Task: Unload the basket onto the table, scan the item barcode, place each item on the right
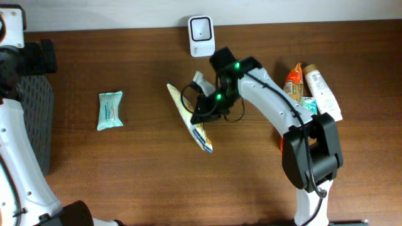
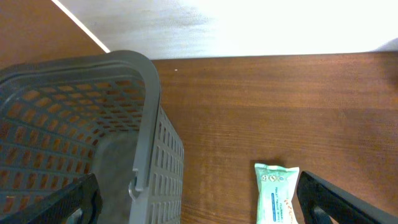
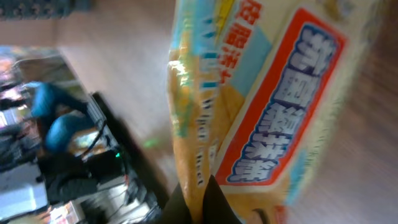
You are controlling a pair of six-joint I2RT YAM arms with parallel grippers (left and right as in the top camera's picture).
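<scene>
We see the right gripper (image 1: 203, 110) pinching the yellow snack packet (image 1: 200, 135) by one edge, jaws pressed together on it, just in front of the white scanner (image 1: 200, 28). Whether the packet's lower tip touches the bench (image 1: 125, 176), we cannot tell. The left gripper (image 2: 199, 214) hangs spread wide above a grey basket (image 2: 149, 93) and a green packet (image 2: 277, 193).

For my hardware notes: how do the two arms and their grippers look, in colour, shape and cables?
The left arm and right arm have white rounded shells and black joints. The right one shows two green lights near its wrist and a looping black cable. The left gripper and right gripper are black.
</scene>
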